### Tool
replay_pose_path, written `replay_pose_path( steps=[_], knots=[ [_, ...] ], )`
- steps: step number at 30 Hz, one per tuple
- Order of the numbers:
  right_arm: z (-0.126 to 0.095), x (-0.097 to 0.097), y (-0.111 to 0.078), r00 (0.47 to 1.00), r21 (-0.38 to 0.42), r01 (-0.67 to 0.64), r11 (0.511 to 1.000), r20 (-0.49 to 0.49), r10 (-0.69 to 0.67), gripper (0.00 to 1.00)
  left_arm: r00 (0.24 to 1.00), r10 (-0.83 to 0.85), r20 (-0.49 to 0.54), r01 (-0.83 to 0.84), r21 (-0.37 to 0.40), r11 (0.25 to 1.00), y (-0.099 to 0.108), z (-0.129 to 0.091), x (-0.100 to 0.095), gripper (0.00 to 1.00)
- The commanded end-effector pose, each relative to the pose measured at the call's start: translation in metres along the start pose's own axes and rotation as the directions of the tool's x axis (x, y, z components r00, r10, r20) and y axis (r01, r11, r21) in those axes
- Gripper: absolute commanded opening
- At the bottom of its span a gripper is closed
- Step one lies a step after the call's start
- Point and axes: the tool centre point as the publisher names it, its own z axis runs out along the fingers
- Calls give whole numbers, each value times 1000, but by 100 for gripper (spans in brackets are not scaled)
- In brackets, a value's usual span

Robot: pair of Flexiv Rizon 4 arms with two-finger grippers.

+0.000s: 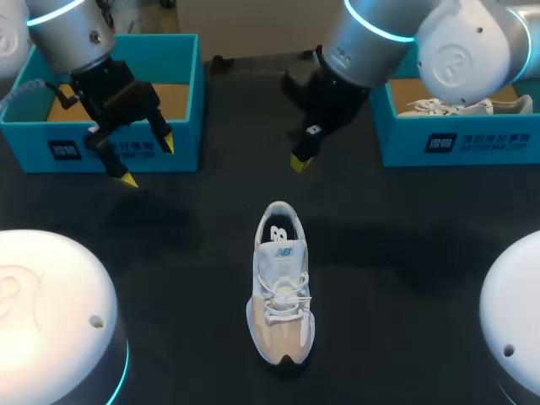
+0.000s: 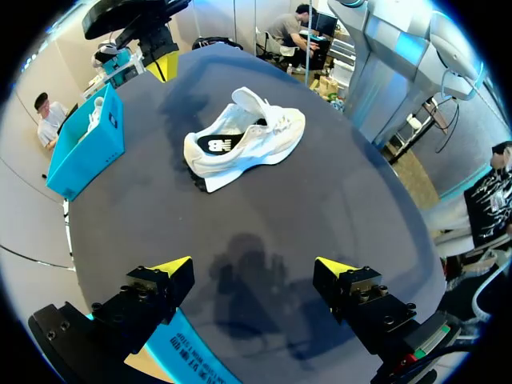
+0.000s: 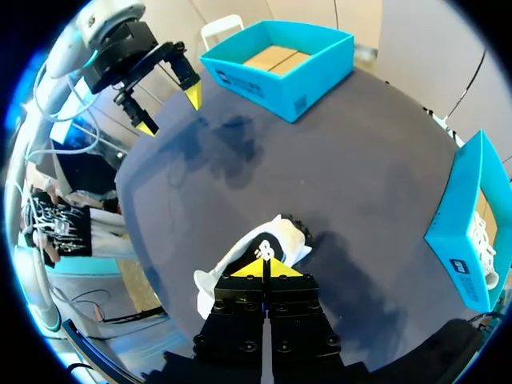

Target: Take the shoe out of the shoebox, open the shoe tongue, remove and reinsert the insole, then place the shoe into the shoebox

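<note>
shoe: a white and tan shoe (image 1: 281,283) stands upright on its sole in the middle of the worktop (image 1: 405,253), outside both boxes. its tan toe points to the near edge and its heel opening to the far side. the laces are done up over the tongue.
left box: a blue box (image 1: 34,148) at the far left of the worktop, open at the top, with only its brown cardboard floor showing inside.
right box: a blue box (image 1: 489,139) at the far right, with a second shoe (image 1: 460,107), pale grey-white, lying in it.
left pincer: the left pincer (image 1: 148,162) hangs above the worktop in front of the left box, its yellow tips spread wide with nothing between them. in its own view (image 2: 254,266) the shoe (image 2: 248,136) lies ahead of it, well apart.
right pincer: the right pincer (image 1: 298,160) hangs over the worktop beyond the shoe's heel, between the two boxes and apart from the shoe. in its own view (image 3: 264,268) the two yellow tips are pressed together with nothing in them, and the shoe (image 3: 284,236) is seen just ahead of them.
across views: the right wrist view also takes in the left pincer (image 3: 169,111) spread wide, near the left box (image 3: 304,80).
</note>
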Motion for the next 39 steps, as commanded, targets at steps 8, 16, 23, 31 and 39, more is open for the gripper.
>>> replay_pose_path(
  steps=[8,16,23,31,39],
  knots=[
    [28,30,-2,997,-59,-35,998,66,38,0,1000,15,11,-14,-57,998,39,-32,4,100],
    [59,51,-12,983,-53,-132,990,120,137,0,1000,-20,5,21,-70,997,68,-51,9,100],
    [59,51,-12,983,-53,-132,990,120,137,0,1000,-20,5,21,-70,997,68,-51,9,100],
    [77,46,-10,970,-28,-171,985,170,173,0,1000,-20,5,21,-70,997,68,-51,9,100],
    [97,43,-22,939,-36,-227,973,256,229,0,1000,-20,5,21,-70,997,68,-51,9,100]
  ],
)
